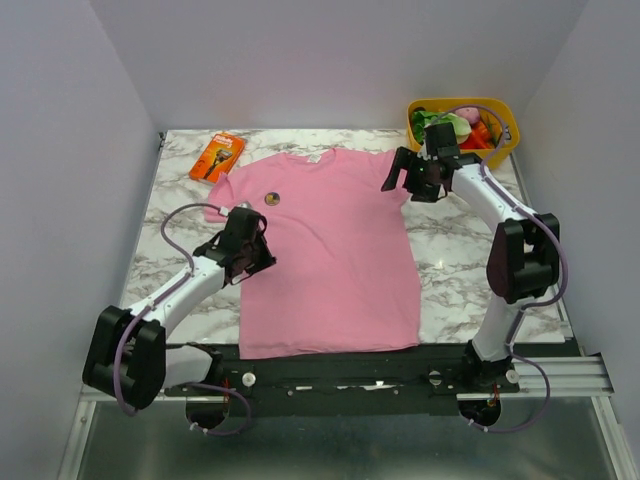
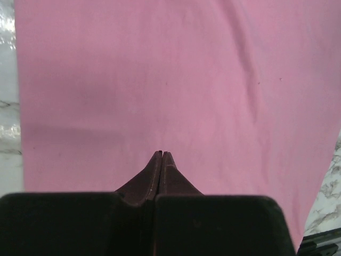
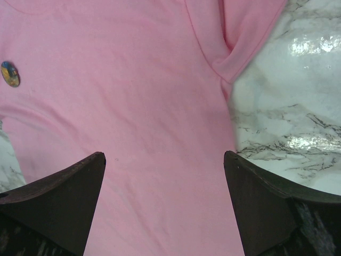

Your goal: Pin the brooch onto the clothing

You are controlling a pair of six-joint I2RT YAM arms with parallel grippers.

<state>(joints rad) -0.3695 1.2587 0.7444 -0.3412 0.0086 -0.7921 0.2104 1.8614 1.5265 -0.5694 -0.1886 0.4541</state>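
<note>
The pink T-shirt [image 1: 325,255] lies flat on the marble table, collar toward the back. The brooch [image 1: 272,198], a tiny dark round disc, sits on the shirt's upper left chest; it also shows at the left edge of the right wrist view [image 3: 10,73]. My left gripper [image 1: 250,262] is shut and empty, over the shirt's left side below the brooch; its view shows mostly pink fabric [image 2: 170,80]. My right gripper [image 1: 400,172] is open and empty, above the shirt's right sleeve [image 3: 240,32].
An orange rectangular package [image 1: 217,156] lies at the back left, beside the shirt's left sleeve. A yellow basket [image 1: 505,112] with colourful items stands at the back right, behind the right arm. Grey walls enclose the table on three sides.
</note>
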